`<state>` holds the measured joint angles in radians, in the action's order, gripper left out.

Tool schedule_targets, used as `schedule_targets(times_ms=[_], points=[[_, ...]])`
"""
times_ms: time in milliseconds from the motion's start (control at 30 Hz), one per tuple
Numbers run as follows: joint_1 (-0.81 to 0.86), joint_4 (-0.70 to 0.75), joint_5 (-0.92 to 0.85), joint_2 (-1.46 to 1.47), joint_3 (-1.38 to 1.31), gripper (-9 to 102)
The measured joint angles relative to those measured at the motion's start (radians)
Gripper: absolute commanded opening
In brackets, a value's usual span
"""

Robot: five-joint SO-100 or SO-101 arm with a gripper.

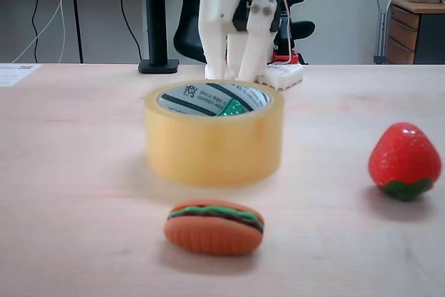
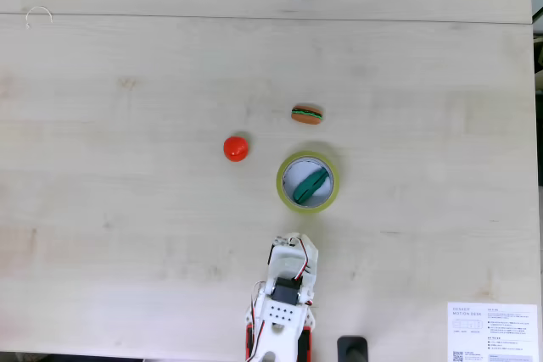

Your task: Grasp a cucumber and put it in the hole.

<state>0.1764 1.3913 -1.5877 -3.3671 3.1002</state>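
Observation:
The dark green cucumber lies inside the hole of the yellowish tape roll, resting against the white striped inner core. In the low fixed view just its tip shows above the rim. My white gripper sits behind the roll, apart from it and low near the table. Its fingers stand close together with nothing between them.
A toy burger lies on the side of the roll away from the arm. A red strawberry stands off to one side. A paper sheet lies at the table corner near the arm base.

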Motion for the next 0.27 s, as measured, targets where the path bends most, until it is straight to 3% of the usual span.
schedule_targets(times_ms=[267], points=[[0.000,-0.002,-0.002,0.005,0.009,0]])
